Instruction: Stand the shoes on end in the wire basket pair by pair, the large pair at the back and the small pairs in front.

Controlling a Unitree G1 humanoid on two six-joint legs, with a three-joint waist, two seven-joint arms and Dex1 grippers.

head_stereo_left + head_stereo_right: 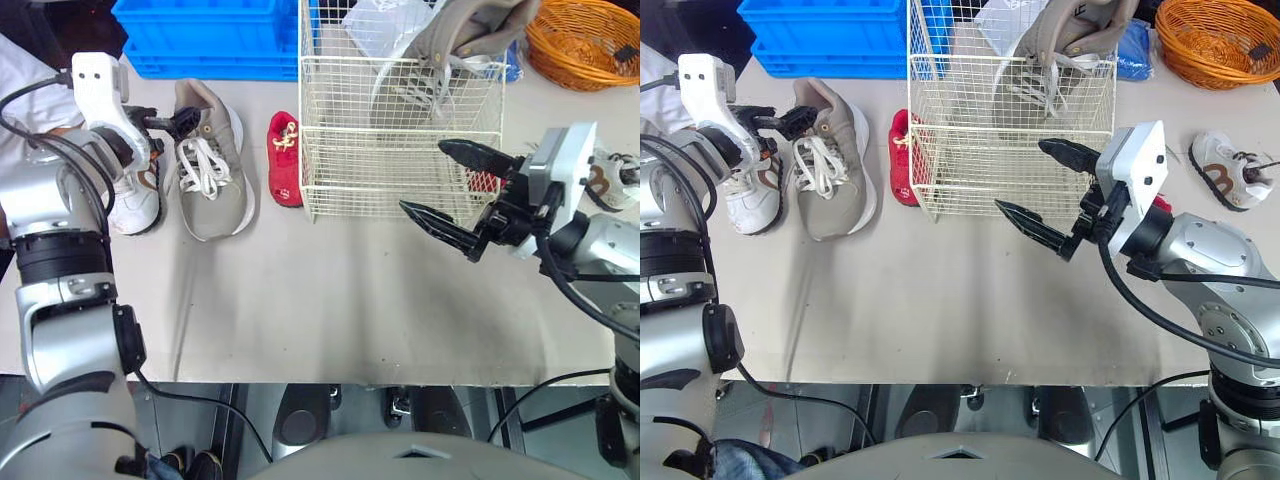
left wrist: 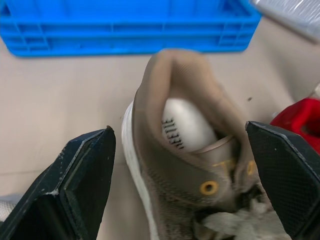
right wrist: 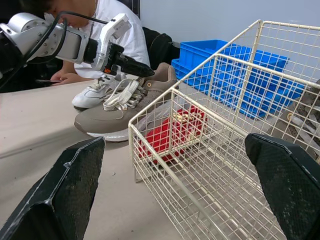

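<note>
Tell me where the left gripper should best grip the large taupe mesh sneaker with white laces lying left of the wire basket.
Probably the heel collar of the taupe mesh sneaker, coming down from above with one finger on each side. The shoe lies sole-down, so its stiff, padded collar stands highest and open. The open left gripper straddles that narrow end.

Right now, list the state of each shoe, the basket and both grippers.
Basket: upright, one shoe inside.
Standing shoe: on end at the basket's back.
Taupe shoe: flat on its sole, ungripped.
Red shoe: on the table, outside the basket.
White shoe: flat on the table.
Small shoe: on table, right of basket.
Left gripper: fingers open astride taupe shoe's heel.
Right gripper: fingers open, empty.
</note>
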